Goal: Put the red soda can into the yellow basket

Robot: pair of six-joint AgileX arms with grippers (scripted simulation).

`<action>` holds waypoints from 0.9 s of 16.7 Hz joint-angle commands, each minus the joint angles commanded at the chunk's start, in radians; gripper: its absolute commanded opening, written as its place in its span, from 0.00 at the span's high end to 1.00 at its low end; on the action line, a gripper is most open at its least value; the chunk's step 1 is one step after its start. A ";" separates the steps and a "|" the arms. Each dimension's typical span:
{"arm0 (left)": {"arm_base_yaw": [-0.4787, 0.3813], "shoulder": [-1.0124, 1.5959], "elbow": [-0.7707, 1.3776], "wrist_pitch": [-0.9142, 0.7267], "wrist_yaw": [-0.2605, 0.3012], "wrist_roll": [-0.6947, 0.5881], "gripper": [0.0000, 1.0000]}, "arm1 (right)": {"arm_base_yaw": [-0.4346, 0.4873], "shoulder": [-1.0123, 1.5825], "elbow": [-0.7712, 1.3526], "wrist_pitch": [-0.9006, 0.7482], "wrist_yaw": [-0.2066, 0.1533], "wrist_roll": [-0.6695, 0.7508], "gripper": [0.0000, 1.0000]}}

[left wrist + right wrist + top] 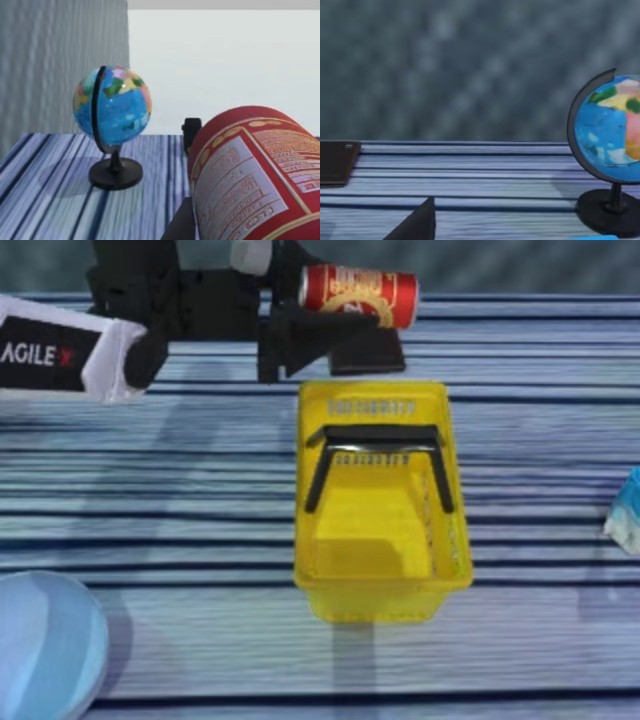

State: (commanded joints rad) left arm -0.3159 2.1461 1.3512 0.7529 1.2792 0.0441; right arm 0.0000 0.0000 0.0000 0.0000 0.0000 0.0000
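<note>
My left gripper (335,328) is shut on the red soda can (360,295), which it holds on its side in the air at the back of the table, just beyond the far end of the yellow basket (304,530). In the left wrist view the can (250,175) fills the near corner, with a black finger (190,129) behind it. The basket stands mid-table with its black handles (380,435) folded across the opening and nothing inside. The right arm is outside the top view. Its gripper (462,234) shows one dark finger (422,225) with nothing beside it.
A globe (112,107) on a black stand sits on the striped table, also in the right wrist view (612,130). A pale blue round object (45,645) lies at the front left. A blue-white box (628,510) is at the right edge. A dark flat object (335,162) lies far off.
</note>
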 joint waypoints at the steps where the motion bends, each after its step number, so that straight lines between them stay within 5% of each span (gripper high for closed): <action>1: 0.006 0.004 0.004 -0.002 -0.002 0.002 1.00 | 0.000 0.000 0.000 0.000 0.000 0.000 0.00; 10: 0.023 0.229 -0.045 0.284 0.003 -0.005 1.00 | 0.000 0.000 0.000 0.000 0.000 0.000 0.00; 15: 0.026 0.252 -0.052 0.310 0.001 -0.006 1.00 | 0.000 0.000 0.000 0.000 0.000 0.000 0.00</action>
State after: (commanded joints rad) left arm -0.2903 2.3984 1.2991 1.0628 1.2807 0.0385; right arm 0.0000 0.0000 0.0000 0.0000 0.0000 0.0000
